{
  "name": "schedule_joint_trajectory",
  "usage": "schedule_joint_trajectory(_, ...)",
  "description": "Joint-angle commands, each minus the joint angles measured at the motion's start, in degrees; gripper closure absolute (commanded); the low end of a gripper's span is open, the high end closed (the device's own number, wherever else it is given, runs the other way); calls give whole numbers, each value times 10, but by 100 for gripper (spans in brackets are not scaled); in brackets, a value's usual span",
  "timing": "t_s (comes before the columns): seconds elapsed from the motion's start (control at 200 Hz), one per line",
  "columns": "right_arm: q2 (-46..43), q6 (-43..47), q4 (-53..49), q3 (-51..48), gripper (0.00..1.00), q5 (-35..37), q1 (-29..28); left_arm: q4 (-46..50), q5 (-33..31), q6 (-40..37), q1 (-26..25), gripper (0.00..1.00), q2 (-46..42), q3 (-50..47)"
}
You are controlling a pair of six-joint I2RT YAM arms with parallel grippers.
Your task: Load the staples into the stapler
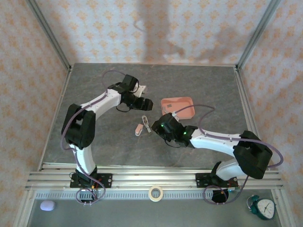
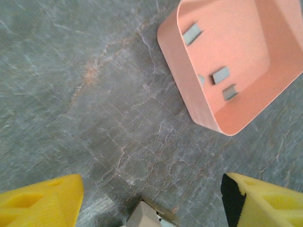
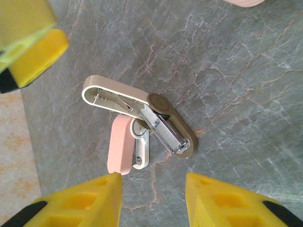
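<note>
The stapler (image 3: pixel 142 120) lies swung open on the grey table, with its cream lid (image 3: pixel 111 93) folded back and its metal channel (image 3: pixel 165 132) exposed, and a small pink-and-white stapler lies to one side. In the top view the stapler (image 1: pixel 142 126) sits between both grippers. My right gripper (image 3: pixel 152 177) hovers just above it, open and holding nothing. Several dark grey staples (image 2: pixel 220 74) lie in the pink tray (image 2: pixel 189 101). My left gripper (image 2: pixel 152 182) is open over bare table beside the tray, with the stapler's tip (image 2: pixel 142 216) at the bottom edge.
The pink tray (image 1: pixel 179 108) stands right of the stapler, close behind my right gripper (image 1: pixel 157 124). My left gripper (image 1: pixel 146 104) is just behind the stapler, and its yellow fingers (image 3: pixel 33 52) are near the cream lid. Patterned walls enclose the table.
</note>
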State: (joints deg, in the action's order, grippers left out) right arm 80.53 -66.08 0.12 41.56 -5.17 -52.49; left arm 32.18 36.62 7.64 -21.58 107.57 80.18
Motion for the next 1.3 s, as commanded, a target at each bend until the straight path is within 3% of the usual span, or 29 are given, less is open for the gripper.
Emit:
schedule_joint_trajectory(0.0, 19, -24, 33, -13, 60, -21, 9, 72, 6, -63, -16, 24, 15, 28)
schedule_joint_trajectory(0.501, 104, -47, 67, 7, 61, -77, 20, 92, 26, -90, -32, 37, 9, 3)
schedule_joint_trajectory(1.036, 157, -62, 72, 23, 66, -77, 20, 99, 66, -119, -47, 50, -7, -1)
schedule_joint_trajectory(1.291, 169, -57, 52, 31, 68, -70, 20, 121, 69, -138, -61, 51, -7, -11)
